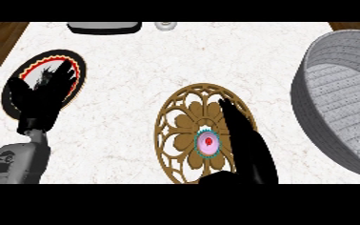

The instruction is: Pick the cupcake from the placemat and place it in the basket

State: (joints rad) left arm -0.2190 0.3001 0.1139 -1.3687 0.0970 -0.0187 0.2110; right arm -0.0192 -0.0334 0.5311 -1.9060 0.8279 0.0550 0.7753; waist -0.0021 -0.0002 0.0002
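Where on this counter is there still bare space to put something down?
Bare counter lies between the dark round mat and the gold placemat, and along the back. The basket looks empty. The placemat is crowded by the cupcake and right hand.

You get soft, even light all over the white counter (183, 62), with no glare, and the black right hand (246, 143) stays too dark to show any detail.

One cupcake (208, 142), one basket (325, 100), two placemats (179, 124).
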